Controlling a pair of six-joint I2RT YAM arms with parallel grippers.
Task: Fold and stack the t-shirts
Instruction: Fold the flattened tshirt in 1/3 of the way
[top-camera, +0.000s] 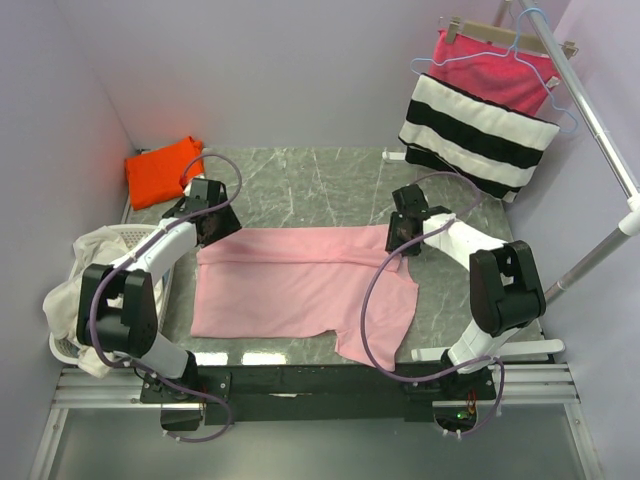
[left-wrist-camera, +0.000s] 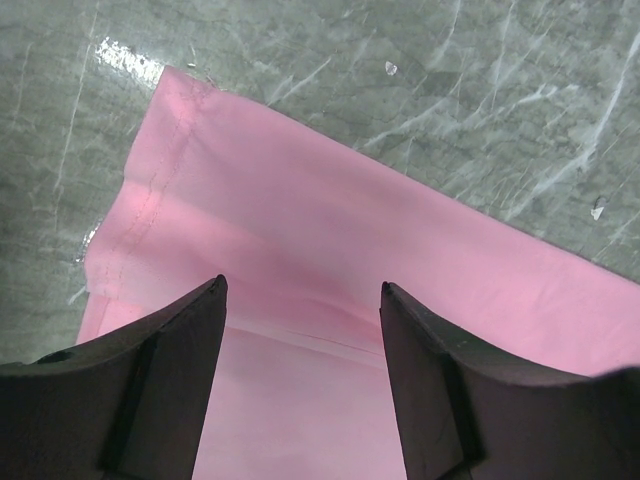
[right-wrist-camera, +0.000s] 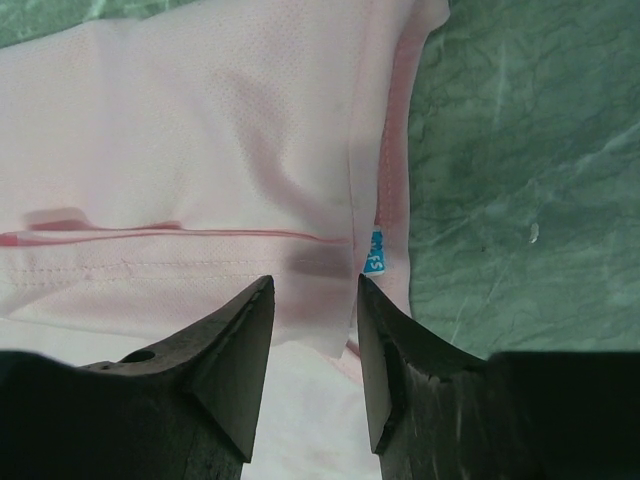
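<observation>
The light pink t-shirt (top-camera: 300, 285) lies spread on the table, partly folded lengthwise, one sleeve hanging toward the front right. My left gripper (top-camera: 205, 232) is open over its far left corner; in the left wrist view the pink cloth (left-wrist-camera: 330, 250) lies below and between the open fingers (left-wrist-camera: 170, 380). My right gripper (top-camera: 398, 240) is open over the far right edge, by the neck; the right wrist view shows the pink cloth (right-wrist-camera: 200, 150) and its small blue neck label (right-wrist-camera: 376, 252) just ahead of the fingertips. The orange t-shirt (top-camera: 165, 170) lies folded at the far left corner.
A white laundry basket (top-camera: 75, 290) with pale cloth stands at the left edge. A black-and-white striped cloth (top-camera: 480, 135) and a magenta cloth (top-camera: 495, 65) on a hanger hang from a rail (top-camera: 590, 110) at the far right. The table (top-camera: 310, 185) is grey-green marble.
</observation>
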